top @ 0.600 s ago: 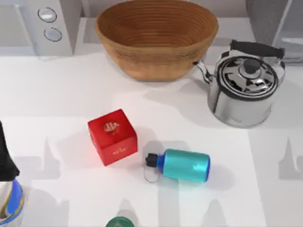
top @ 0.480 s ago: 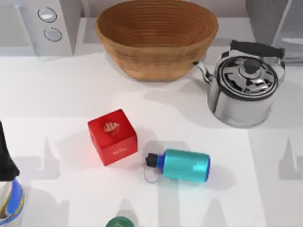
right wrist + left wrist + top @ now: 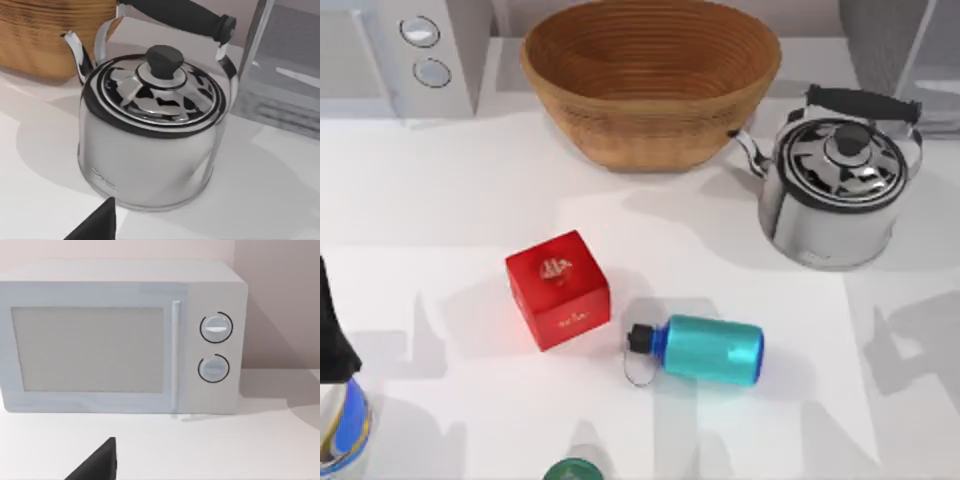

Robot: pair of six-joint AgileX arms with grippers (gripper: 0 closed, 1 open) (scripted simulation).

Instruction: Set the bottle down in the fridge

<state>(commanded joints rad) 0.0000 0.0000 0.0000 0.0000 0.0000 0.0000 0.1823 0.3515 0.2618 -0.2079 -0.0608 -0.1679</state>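
Observation:
The bottle (image 3: pixel 705 348) is teal-blue with a black cap and a thin wire loop. It lies on its side on the white table, cap towards the red cube (image 3: pixel 558 290), just below and right of that cube. The fridge (image 3: pixel 905 45) is the grey cabinet at the table's far right corner, and its front (image 3: pixel 285 75) stands behind the kettle in the right wrist view. A dark part of my left gripper (image 3: pixel 97 465) shows facing the microwave. A dark part of my right gripper (image 3: pixel 97 224) shows just before the kettle. Neither gripper is near the bottle.
A wicker basket (image 3: pixel 650 75) sits at the back centre. A steel kettle (image 3: pixel 840 185) stands between the bottle and the fridge. The microwave (image 3: pixel 405 55) is at the back left. A white-and-blue vessel (image 3: pixel 338 425) and a green-topped object (image 3: pixel 570 470) stand at the front edge.
The arm shadow on the table's right side has grown and shifted inward. The bottle, cube and other objects have not moved.

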